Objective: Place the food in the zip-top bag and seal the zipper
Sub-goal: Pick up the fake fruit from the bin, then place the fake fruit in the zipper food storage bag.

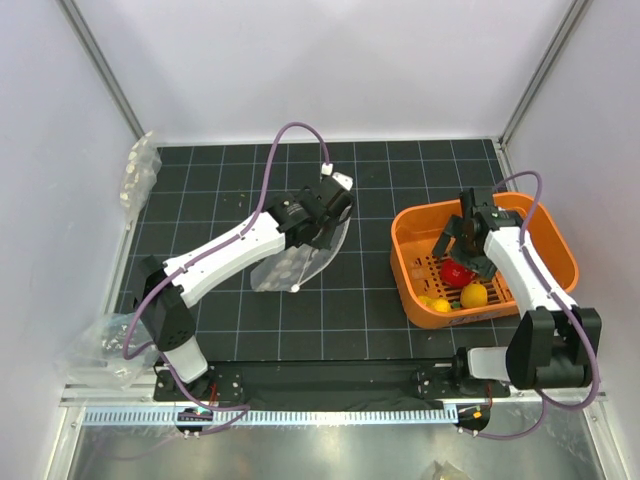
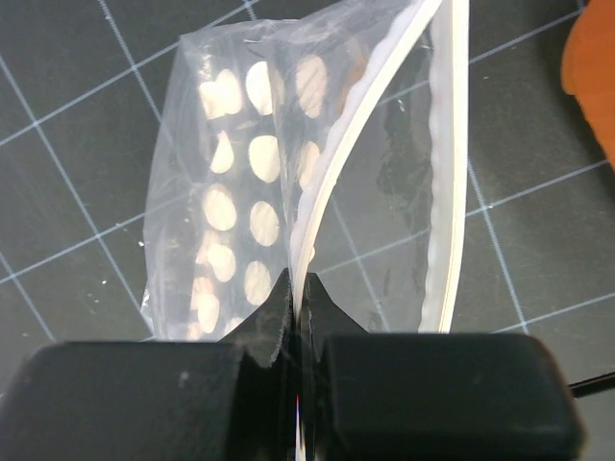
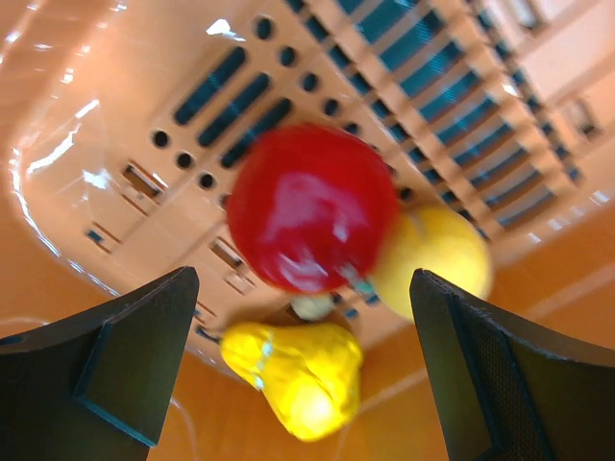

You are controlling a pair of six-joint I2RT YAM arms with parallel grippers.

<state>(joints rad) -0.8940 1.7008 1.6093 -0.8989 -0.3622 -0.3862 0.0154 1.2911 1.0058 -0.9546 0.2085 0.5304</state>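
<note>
The left jaws are pressed together on one lip of the zipper point(image 2: 332, 182), pinching that thin white strip so the zip-top bag point(image 2: 240, 192) is lifted by its edge near the middle of the table point(image 1: 370, 300). Its dotted body trails down toward the near edge. The other lip bows well away from the pinched one. The hold seems chosen for this: gripping one side alone lets the mouth gape, turned toward the right edge where the food waits. Whether the bag's lower end touches the table cannot be told. The right jaws are spread wide inside the orange basket point(image 1: 410, 230), which stands near the right edge. They hang on either side of the red fruit point(image 3: 312, 206) with clear gaps, gripping nothing. A round yellow fruit point(image 3: 437, 254) sits against the red one and a pear-shaped yellow one point(image 3: 298, 370) lies just beside it. All the food seen is in the basket, none in the bag, so loading appears not yet begun. The glossy round fruit may slip, and its crowded neighbours could get nudged.
</note>
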